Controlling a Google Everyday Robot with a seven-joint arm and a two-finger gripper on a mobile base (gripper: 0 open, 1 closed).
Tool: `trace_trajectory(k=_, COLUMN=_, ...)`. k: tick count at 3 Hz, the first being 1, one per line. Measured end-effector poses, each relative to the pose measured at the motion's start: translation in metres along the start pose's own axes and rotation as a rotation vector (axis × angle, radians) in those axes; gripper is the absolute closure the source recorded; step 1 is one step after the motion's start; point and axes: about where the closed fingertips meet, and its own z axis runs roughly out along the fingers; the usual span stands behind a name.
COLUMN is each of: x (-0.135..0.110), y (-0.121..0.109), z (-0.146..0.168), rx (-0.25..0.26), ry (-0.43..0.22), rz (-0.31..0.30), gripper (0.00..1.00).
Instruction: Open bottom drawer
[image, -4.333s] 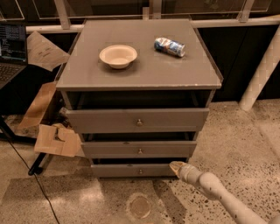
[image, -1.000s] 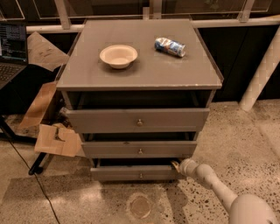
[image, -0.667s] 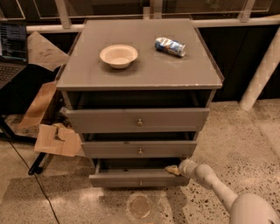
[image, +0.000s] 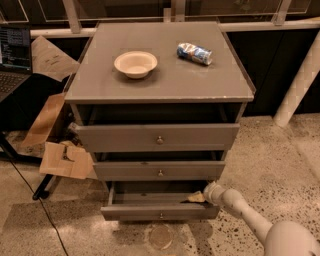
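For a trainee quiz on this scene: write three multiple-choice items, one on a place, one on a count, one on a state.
1. Where is the gripper?
A. On the cabinet top.
B. At the right end of the bottom drawer.
C. Out of view.

2. How many drawer fronts does the cabinet show?
A. Two.
B. Four.
C. Three.

3. What state is the bottom drawer in?
A. Pulled partly out.
B. Shut flush.
C. Removed altogether.

Answers:
1 B: the gripper sits by the drawer's upper right corner.
2 C: three grey fronts are stacked, each with a small knob.
3 A: the drawer's dark inside shows behind its front.
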Motion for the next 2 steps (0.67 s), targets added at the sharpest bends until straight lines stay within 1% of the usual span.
trace_trajectory(k=1, x=0.0, y=0.0, z=0.0, rx=0.0, ry=0.0, rz=0.0, gripper=0.18)
trace_trajectory(k=2, x=0.0, y=0.0, z=0.0, rx=0.0, ry=0.0, rz=0.0, gripper=0.41)
